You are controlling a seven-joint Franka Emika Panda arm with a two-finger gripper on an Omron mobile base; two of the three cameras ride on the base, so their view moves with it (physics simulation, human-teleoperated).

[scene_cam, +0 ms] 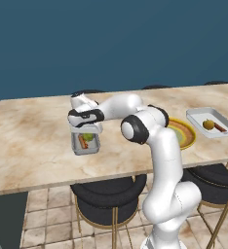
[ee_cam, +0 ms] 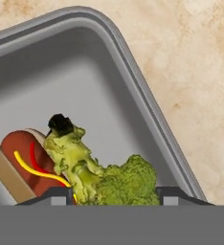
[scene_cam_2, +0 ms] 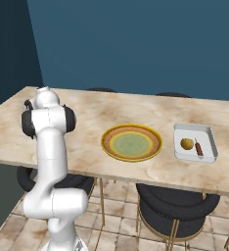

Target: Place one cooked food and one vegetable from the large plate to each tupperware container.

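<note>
The large plate (scene_cam_2: 131,143) is seen on the marble counter (scene_cam_2: 111,112): wide, round and shallow, with a yellow-orange rim, a brown edge and a pale green centre that lies bare. Two light-grey tupperware containers with rounded corners and raised rims are set on the same counter. The right container (scene_cam_2: 195,142) is placed at three o'clock of the plate, just beside it, and a round yellow-brown food (scene_cam_2: 186,143) and a reddish stick-shaped food (scene_cam_2: 198,148) are held in it. The left container (scene_cam: 85,144) is placed at nine o'clock of the plate, well apart from it.

The gripper (scene_cam: 86,132) is hung directly over the left container. In the hand view, a hot dog (ee_cam: 25,165) with a yellow and a red stripe and a piece of broccoli (ee_cam: 102,174) are seen lying in this container (ee_cam: 128,72), touching each other. The fingertips (ee_cam: 54,197) are partly spread, with the broccoli between them; whether it is gripped cannot be told.

No writing or brand can be read.
</note>
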